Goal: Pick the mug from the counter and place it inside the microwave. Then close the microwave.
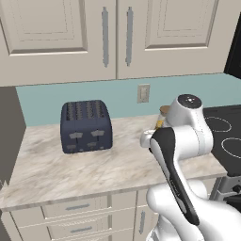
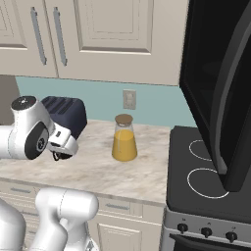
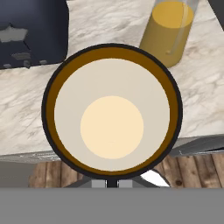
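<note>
Left base view: white arm hiding the claw and most of a cork-topped flask; dark blue toaster far left on the beige marble-veined counter.

Right base view: claw clenched, gripping a small black mug, lifted above the counter beside the toaster; glossy black microwave door open, cut off at right.

Hand view: mug rim round, pale yellowish inside, close up; fingertips barely discernible.

A: How are the cams set?
B: Left base view looks fwd and down from behind the arm at the counter and toaster. Right base view looks from the other side; shares toaster, counter, flask.
A: And hand view?
B: Very close, straight down into the mug, w/ toaster and flask at its top edge.
</note>
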